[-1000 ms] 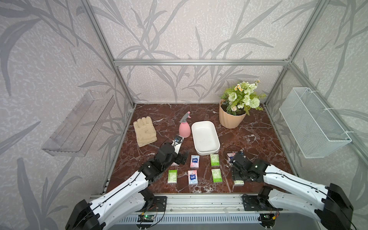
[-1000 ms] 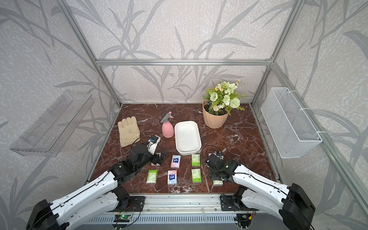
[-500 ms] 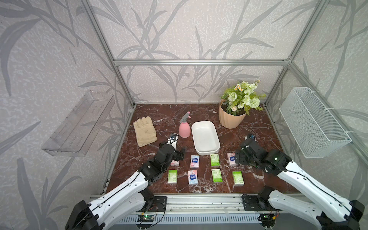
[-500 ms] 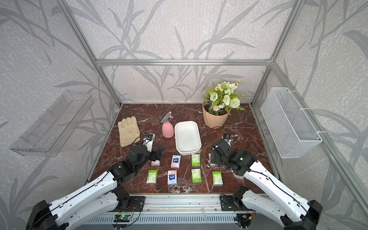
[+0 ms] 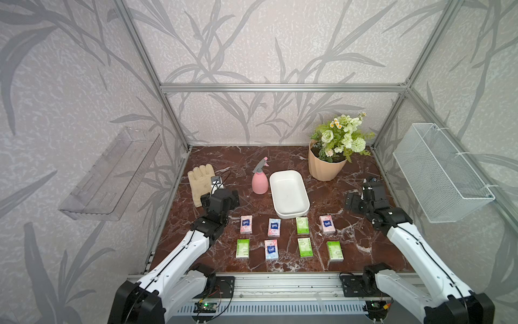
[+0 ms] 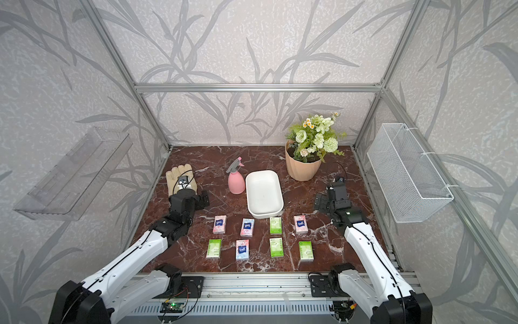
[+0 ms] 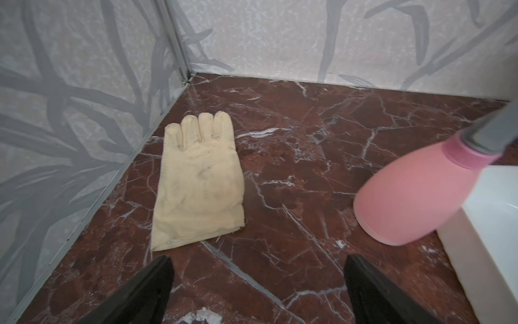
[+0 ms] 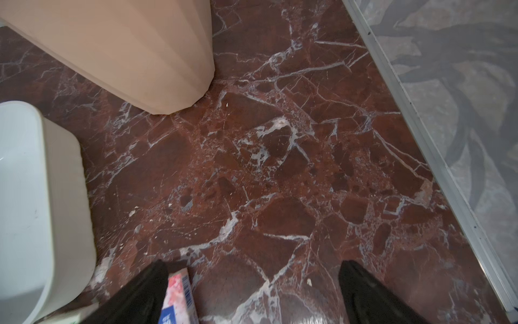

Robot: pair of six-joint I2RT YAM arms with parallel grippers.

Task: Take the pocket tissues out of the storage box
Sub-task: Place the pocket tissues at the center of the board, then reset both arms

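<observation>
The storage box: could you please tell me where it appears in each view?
In a top view: storage box, mid-table, beside the pink spray bottle.
In a top view: storage box, same place.
Left wrist: its white corner next to that bottle.
Right wrist: rounded wall near the peach flower pot.
Shared landmark: the red marble table.

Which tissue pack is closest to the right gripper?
Pink floral pack at the right end of the row by the storage box; no other lies as near the right gripper.

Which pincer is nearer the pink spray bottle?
Left. The left pincer is by the glove, on the same side of the storage box as the pink spray bottle; the right pincer is across the box.
</observation>
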